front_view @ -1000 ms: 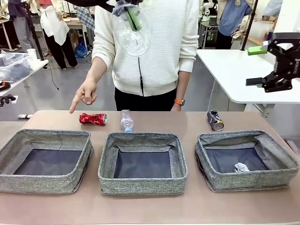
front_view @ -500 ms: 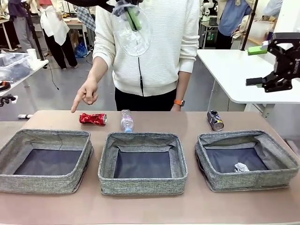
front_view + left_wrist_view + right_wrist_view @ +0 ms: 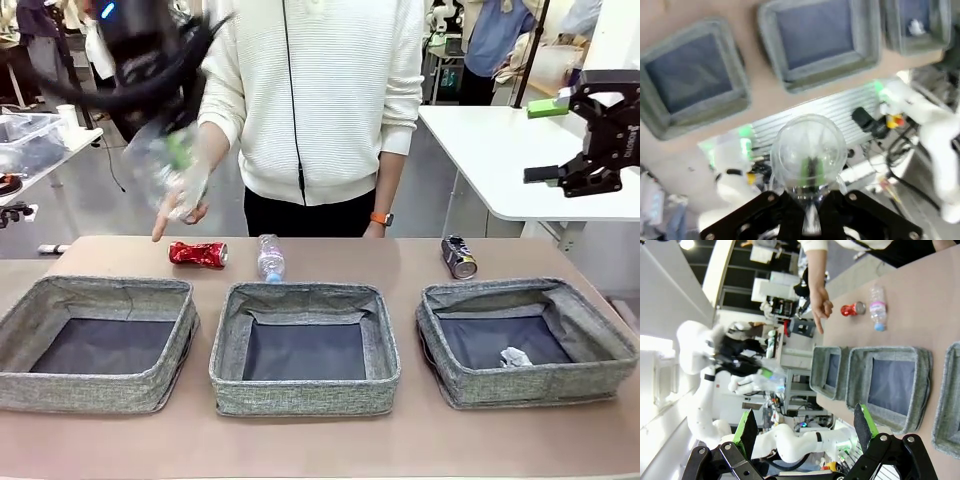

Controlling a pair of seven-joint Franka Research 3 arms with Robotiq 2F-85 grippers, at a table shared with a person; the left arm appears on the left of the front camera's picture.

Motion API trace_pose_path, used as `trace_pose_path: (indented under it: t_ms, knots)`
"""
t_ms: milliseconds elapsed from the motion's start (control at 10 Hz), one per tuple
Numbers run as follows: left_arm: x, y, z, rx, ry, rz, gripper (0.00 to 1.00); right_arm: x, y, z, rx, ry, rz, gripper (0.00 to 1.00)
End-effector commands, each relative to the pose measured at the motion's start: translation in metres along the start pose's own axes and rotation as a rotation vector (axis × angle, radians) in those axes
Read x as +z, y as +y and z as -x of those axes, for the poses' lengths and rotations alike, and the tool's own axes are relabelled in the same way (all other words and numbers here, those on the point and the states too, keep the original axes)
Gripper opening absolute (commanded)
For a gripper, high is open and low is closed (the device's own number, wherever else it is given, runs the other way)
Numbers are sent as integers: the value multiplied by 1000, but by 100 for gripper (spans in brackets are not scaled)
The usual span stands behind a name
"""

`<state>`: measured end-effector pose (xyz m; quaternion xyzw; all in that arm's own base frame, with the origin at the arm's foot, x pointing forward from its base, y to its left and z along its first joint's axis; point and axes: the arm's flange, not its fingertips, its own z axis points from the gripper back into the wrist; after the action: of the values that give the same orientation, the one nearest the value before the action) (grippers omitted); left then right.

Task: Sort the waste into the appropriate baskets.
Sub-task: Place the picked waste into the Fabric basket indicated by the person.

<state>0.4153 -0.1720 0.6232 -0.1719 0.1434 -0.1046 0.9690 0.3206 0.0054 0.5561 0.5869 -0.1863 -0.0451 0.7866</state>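
Left hand (image 3: 175,150) raised high at left, blurred, pinching the cup (image 3: 809,150). Right hand (image 3: 547,140) high at right, turned sideways, fingers spread, empty.

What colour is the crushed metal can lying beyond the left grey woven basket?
Red; the crushed metal can shows best in the front view.

Brown table (image 3: 320,440) bears three baskets (image 3: 305,392), red can (image 3: 198,254), bottle (image 3: 270,258), dark can (image 3: 459,256)
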Motion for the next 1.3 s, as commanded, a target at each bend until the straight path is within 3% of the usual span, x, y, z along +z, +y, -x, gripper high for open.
trace_pose_path:
  t_ms: [0, 200, 400, 800, 1100, 1200]
  knots:
    - [-87, 81, 41, 90, -99, 66, 1, 0, 4, 0, -21, 4, 2, 100]
    - [-116, 132, 41, 180, -179, 133, 1, 0, 4, 0, -21, 4, 2, 100]
    - [-136, 166, 31, 247, -183, 204, 1, 0, 4, 0, -21, 4, 2, 100]
    - [-130, 170, 34, 257, -233, 228, 1, 0, 4, 0, -21, 4, 2, 100]
    - [-127, 171, 36, 282, -261, 208, 90, 0, 4, 0, -21, 4, 2, 100]
    - [-126, 174, 37, 308, -267, 189, 100, 0, 4, 0, -21, 4, 2, 100]
